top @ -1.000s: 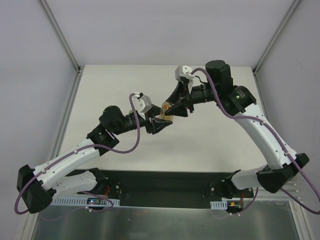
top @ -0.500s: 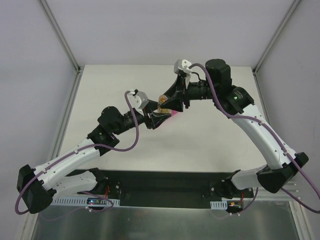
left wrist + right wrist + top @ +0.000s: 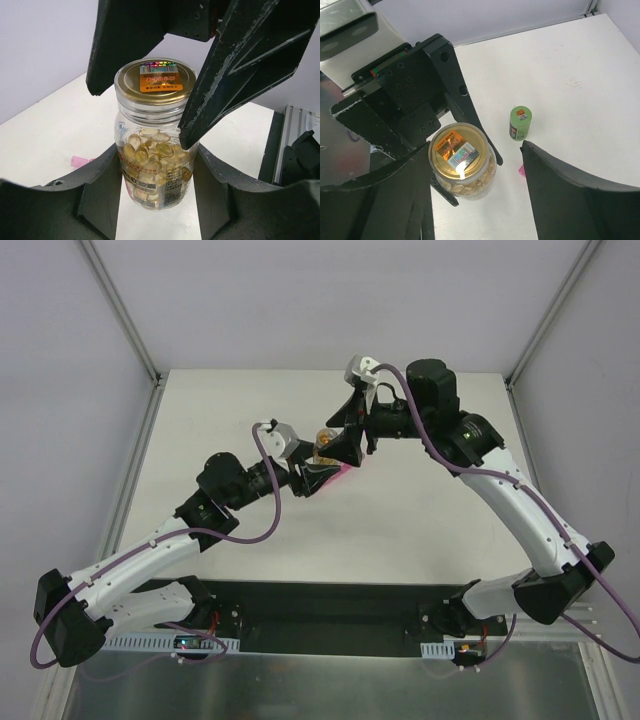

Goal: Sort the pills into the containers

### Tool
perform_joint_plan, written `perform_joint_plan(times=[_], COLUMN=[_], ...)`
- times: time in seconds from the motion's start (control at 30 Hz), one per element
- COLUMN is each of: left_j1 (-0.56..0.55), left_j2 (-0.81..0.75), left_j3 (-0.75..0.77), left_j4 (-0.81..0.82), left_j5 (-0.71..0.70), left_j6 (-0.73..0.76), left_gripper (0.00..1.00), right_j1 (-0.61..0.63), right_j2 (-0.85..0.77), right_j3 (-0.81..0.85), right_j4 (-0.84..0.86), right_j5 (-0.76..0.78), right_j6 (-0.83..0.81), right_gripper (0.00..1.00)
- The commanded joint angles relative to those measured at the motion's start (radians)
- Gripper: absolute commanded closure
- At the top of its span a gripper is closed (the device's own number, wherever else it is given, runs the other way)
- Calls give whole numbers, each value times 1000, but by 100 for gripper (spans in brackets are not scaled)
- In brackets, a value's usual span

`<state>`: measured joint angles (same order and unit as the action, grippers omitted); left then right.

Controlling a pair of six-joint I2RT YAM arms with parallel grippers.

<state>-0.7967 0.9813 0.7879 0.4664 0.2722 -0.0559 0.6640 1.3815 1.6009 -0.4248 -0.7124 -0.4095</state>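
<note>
white table below: left gripper pinches the bottle, apparently steadying it, while right gripper, jaws spread, straddles its gold top, seemingly to open it.

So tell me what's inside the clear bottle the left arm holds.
Amber pills fill most of the clear bottle. Its label and the left fingers hide the lower part; the gold top covers the mouth.

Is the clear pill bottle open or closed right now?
Closed. A gold top with an orange sticker covers the mouth of the clear bottle in both wrist views, with the pills inside.
</note>
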Motion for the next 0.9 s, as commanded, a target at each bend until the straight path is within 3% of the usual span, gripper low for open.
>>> perform_joint_plan(times=[0.0, 0.13, 0.2, 0.5, 0.7, 0.87], left_j1=[-1, 1, 1, 2, 7, 7], left_j2=[-16, -20, -18, -36, -35, -23], left_j3=[48, 48, 56, 77, 82, 89], left_j4=[86, 74, 57, -21, -38, -17], left_j5=[51, 113, 140, 254, 309, 357], left_j6=[27, 15, 10, -10, -28, -47], left_gripper=[90, 90, 90, 90, 90, 90], right_j1=[-9, -12, -20, -89, -87, -47], right_j2=[11, 13, 14, 2, -6, 7], right_j3=[1, 46, 76, 243, 257, 225], right_j4=[-48, -80, -107, -308, -411, -443], right_j5=[12, -76, -154, -419, -567, -532], right_j6=[-40, -84, -112, -305, -379, -416], right_gripper=[24, 4, 1, 3, 3, 2])
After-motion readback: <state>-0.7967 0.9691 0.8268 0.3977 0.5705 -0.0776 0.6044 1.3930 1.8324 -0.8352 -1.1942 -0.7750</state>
